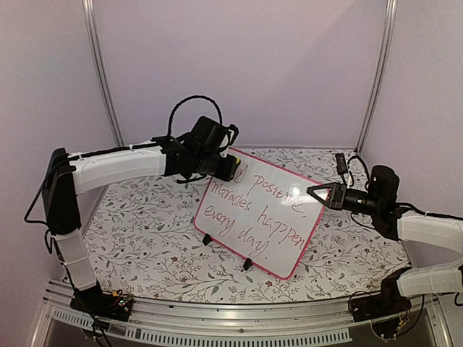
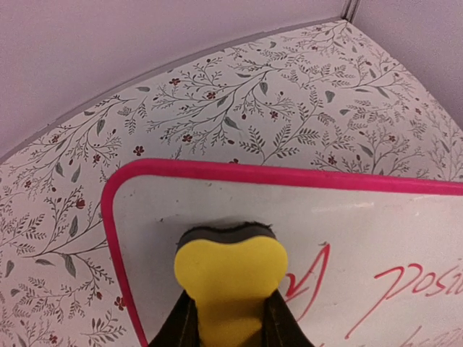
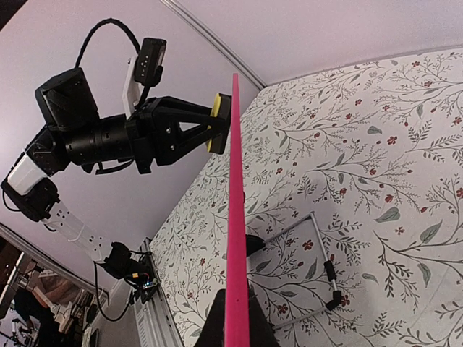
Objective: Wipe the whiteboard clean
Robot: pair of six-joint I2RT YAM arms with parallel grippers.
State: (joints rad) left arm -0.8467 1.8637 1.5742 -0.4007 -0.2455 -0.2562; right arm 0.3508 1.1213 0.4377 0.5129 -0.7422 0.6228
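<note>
My left end effector [image 1: 230, 168] is clenched on a yellow eraser [image 2: 230, 271]. The eraser's dark felt face looks pressed flat against the top left corner of the whiteboard [image 1: 264, 217], just inside the pink frame. The board stands tilted on the flowered worktop [image 1: 145, 231] on its two black clip feet [image 1: 207, 239]. Red handwriting [image 1: 253, 210] covers almost its whole face, so I judge the erasing has barely begun. My right end effector [image 1: 318, 194] is closed on the board's right edge, and my right wrist view shows the thin pink rim running straight in between its fingers.

To do this stroke well, I should sweep the felt to the right along the top line of writing, parallel to the upper frame. The pad has to stay square to the surface so that its full width wipes. The board leans back on small feet, so any push into it will try to tip or slide it. My right grip should stay firm and brace against that. Moderate, even pressure suits this better than a hard shove.

After the first pass I would step down one pad-width and overlap the rows, so that no red streaks stay between them. I also need to stop short of my right fingers.
</note>
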